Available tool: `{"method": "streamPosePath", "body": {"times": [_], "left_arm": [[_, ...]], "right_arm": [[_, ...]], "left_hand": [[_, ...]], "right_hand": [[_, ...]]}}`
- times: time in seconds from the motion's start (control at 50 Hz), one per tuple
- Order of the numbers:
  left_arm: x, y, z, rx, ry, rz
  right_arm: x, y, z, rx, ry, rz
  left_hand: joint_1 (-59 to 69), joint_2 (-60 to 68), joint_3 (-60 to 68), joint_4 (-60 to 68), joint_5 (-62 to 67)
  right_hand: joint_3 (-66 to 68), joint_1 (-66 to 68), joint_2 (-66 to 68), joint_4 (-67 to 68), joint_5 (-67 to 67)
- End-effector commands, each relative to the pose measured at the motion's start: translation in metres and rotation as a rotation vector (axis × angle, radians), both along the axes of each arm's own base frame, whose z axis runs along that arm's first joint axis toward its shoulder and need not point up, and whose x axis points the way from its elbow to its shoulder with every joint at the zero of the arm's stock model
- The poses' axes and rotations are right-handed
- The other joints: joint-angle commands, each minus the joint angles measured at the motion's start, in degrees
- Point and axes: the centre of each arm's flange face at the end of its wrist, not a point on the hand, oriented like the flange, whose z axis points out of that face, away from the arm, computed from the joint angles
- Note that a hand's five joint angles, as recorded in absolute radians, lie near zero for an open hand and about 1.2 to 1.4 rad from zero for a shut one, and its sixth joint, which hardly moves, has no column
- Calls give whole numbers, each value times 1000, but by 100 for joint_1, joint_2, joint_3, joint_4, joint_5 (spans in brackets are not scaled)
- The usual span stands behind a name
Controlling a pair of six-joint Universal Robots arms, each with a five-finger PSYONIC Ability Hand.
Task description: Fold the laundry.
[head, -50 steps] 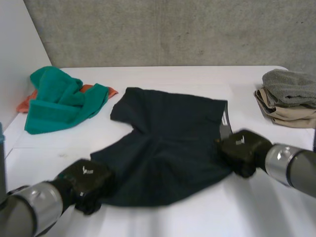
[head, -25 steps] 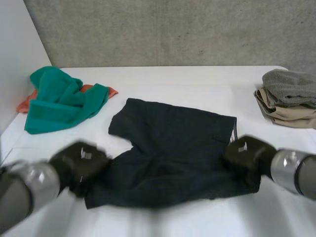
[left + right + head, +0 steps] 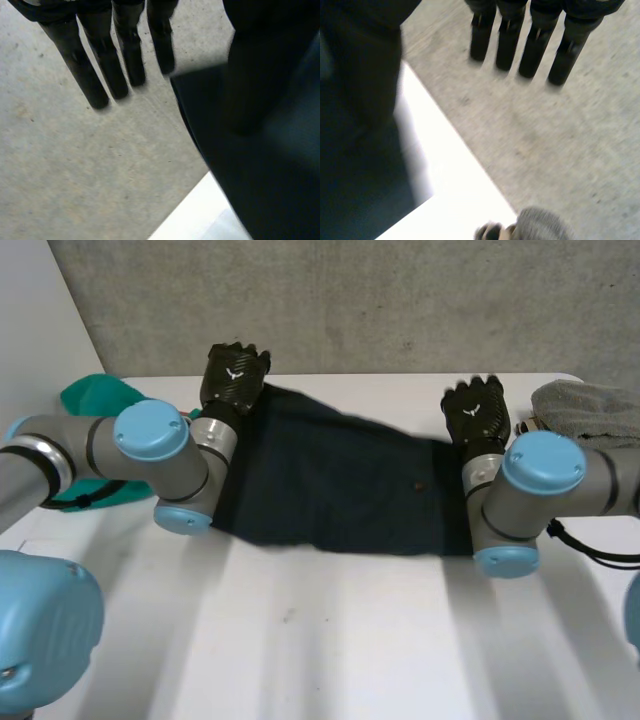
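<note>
The dark garment is held spread above the white counter, towards its far side, as a broad band between the two hands.

The left hand is at the garment's far left corner. In the left wrist view its fingers extend straight and apart, clear of the fabric, and the garment runs along the thumb side.

The right hand is at the garment's far right corner. Its fingers are likewise straight and separated, with the garment beside the thumb.

A green cloth lies left of the garment, partly behind the left arm. A grey towel lies right of the garment, past the right hand. A concrete wall rises beyond the garment.
</note>
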Motion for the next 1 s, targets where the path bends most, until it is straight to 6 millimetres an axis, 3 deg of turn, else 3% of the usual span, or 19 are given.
{"method": "streamPosePath", "body": {"times": [0.02, 0.12, 0.18, 0.28, 0.36, 0.44, 0.56, 0.6, 0.62, 0.64, 0.72, 0.78, 0.9, 0.96, 0.98, 1.0], "left_arm": [[4, 10, 0, 130, 77, 26], [23, 33, 24, 157, 79, 52], [32, 50, 35, 154, 79, 28], [41, 81, 41, 185, 59, -28], [46, 104, 37, 237, 41, -75], [49, 120, 30, 270, 29, -104], [51, 125, 25, 282, 39, -106], [52, 124, 24, 286, 50, -99], [52, 124, 24, 287, 53, -97], [54, 123, 25, 291, 61, -90], [59, 121, 30, 289, 83, -67], [65, 121, 42, 270, 110, -51], [75, 122, 53, 262, 138, -35], [79, 124, 55, 270, 156, -37], [79, 125, 54, 273, 159, -39], [79, 126, 55, 280, 166, -44]], "right_arm": [[2, -2, 24, -133, -73, 10], [-15, 31, 56, 39, -135, 57], [-23, 52, 58, 198, -144, 95], [-44, 93, 39, 614, -155, 102], [-52, 109, 20, 738, -123, 75], [-54, 105, 5, 690, -113, 68], [-52, 91, -18, 600, -71, 41], [-54, 86, -23, 587, -55, 20], [-54, 83, -23, 578, -55, 12], [-56, 81, -22, 568, -58, -1], [-77, 71, 3, 455, -81, -93], [-93, 67, 11, 420, -9, -124], [-128, 52, 13, 377, 365, -225], [-116, 48, 18, 292, 484, -195], [-106, 49, 20, 256, 500, -165], [-82, 56, 25, 182, 507, -82]], "left_hand": [[-1605, -2075, -2228, -2181, -2141], [-1605, -2075, -2228, -2181, -2141], [-1605, -2075, -2228, -2181, -2141], [-1605, -2075, -2228, -2181, -2141], [-1605, -2075, -2228, -2181, -2141], [-1605, -2075, -2228, -2181, -2141], [-1605, -2075, -2228, -2181, -2141], [-1605, -2075, -2228, -2181, -2141], [-1605, -2075, -2228, -2181, -2141], [-1605, -2075, -2228, -2181, -2141], [-1605, -2075, -2228, -2181, -2141], [-1605, -2075, -2228, -2181, -2141], [-1605, -2075, -2228, -2181, -2141], [-1605, -2075, -2228, -2181, -2141], [-1605, -2075, -2228, -2181, -2141], [-1605, -2075, -2228, -2181, -2141]], "right_hand": [[-1249, -1043, -1136, -1284, -1149], [-1249, -1043, -1136, -1284, -1149], [-1249, -1043, -1136, -1284, -1149], [-1249, -1043, -1136, -1284, -1149], [-1249, -1043, -1136, -1284, -1149], [-1215, -1009, -1102, -1250, -1116], [-443, -237, -330, -478, -344], [2452, 2658, 2565, 2417, 2552], [5000, 5206, 5113, 4965, 5099], [5743, 5949, 5856, 5709, 5843], [5751, 5957, 5864, 5716, 5851], [5751, 5957, 5864, 5716, 5851], [5751, 5957, 5864, 5716, 5851], [5751, 5957, 5864, 5716, 5851], [5751, 5957, 5864, 5716, 5851], [5751, 5957, 5864, 5716, 5851]]}}
